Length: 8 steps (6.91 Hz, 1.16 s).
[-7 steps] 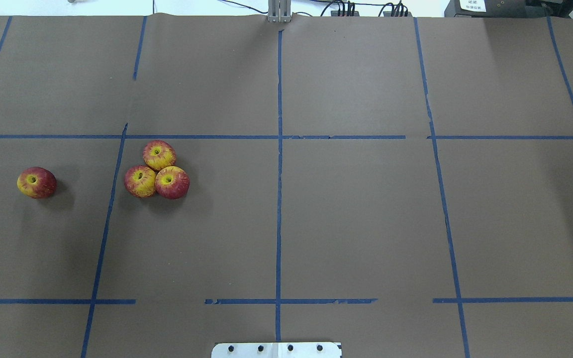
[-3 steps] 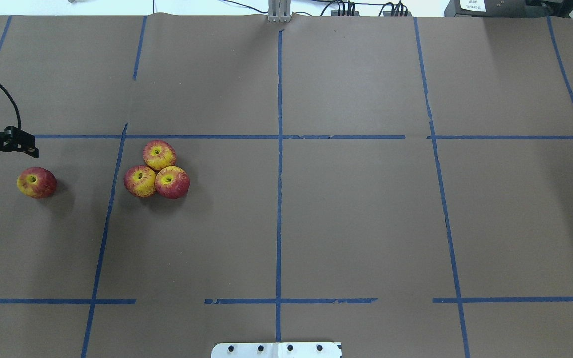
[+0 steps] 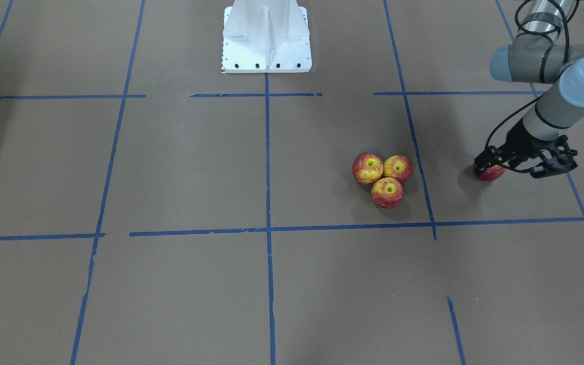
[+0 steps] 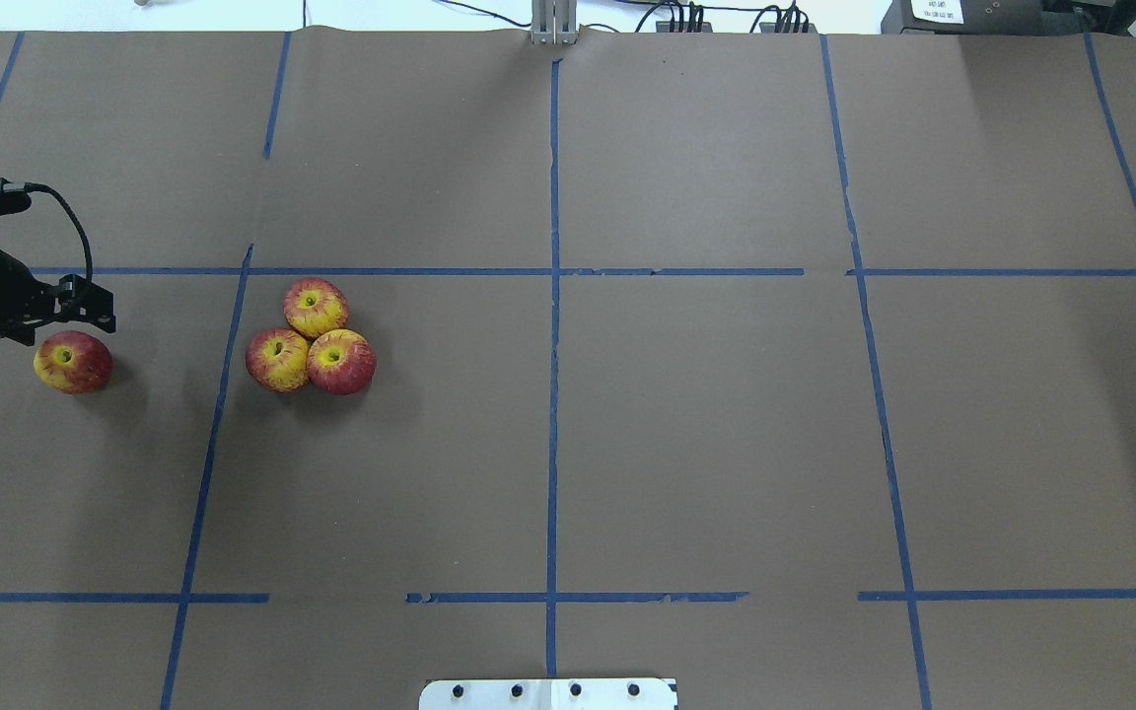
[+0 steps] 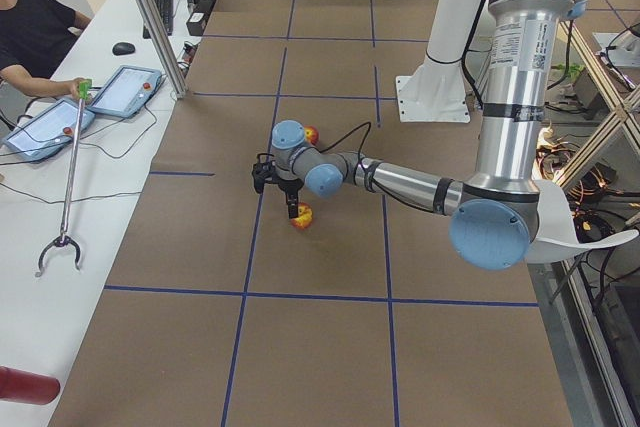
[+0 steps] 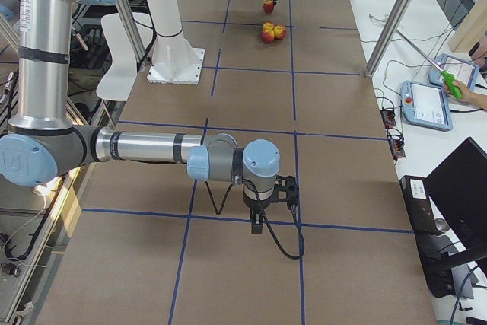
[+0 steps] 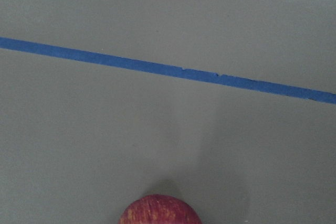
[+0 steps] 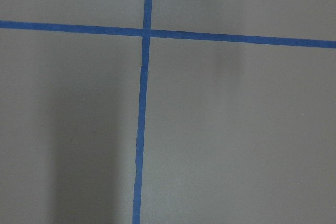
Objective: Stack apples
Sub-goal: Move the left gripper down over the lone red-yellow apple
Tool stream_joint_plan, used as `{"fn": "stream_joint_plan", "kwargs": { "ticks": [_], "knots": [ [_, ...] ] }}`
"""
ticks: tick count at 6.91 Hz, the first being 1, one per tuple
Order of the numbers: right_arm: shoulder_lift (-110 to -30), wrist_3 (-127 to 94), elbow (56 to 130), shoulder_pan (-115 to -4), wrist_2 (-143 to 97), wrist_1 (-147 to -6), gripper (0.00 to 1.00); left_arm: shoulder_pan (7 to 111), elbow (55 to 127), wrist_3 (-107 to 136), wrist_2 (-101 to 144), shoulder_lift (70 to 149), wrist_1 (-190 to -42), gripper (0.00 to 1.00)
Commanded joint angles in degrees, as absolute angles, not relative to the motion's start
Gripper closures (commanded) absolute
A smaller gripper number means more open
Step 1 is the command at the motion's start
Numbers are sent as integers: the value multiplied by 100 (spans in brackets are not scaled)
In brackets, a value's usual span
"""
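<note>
Three apples sit touching in a cluster on the brown table: one at the back [image 4: 316, 308], one front left [image 4: 277, 359], one front right [image 4: 340, 362]; the cluster also shows in the front view [image 3: 387, 192]. A fourth, lone apple [image 4: 73, 362] [image 3: 488, 173] lies apart, near the table's left end. My left gripper [image 4: 100, 308] [image 3: 484, 165] looks open and empty, just above and behind the lone apple; the left wrist view shows only the apple's top [image 7: 160, 211]. My right gripper [image 6: 266, 207] shows only in the exterior right view, far from the apples; it is open.
Blue tape lines [image 4: 553, 296] divide the brown paper into squares. The white robot base [image 3: 266, 38] stands at the table's near-robot edge. An operator with a grabber stick [image 5: 65, 197] sits beyond the far edge, with tablets [image 5: 125, 90] beside them.
My left arm came in from the left edge and moved right, toward the lone apple. The apples have not moved.
</note>
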<state>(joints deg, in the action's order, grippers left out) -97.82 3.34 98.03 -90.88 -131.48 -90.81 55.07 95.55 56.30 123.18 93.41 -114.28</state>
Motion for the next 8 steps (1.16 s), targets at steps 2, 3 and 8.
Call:
{"fn": "stream_joint_plan", "kwargs": {
  "ticks": [2,3,8],
  "knots": [
    [-9782,334,9800,-9088,-13157,-9079,0,5449,9554,5660,12120,9290,-11382,0],
    [-9782,334,9809,-9088,-13157,-9079,0,5414,9441,5660,12111,9290,-11382,0],
    [-9782,334,9800,-9088,-13157,-9079,0,5195,9255,5634,12155,9307,-11461,26]
  ]
}}
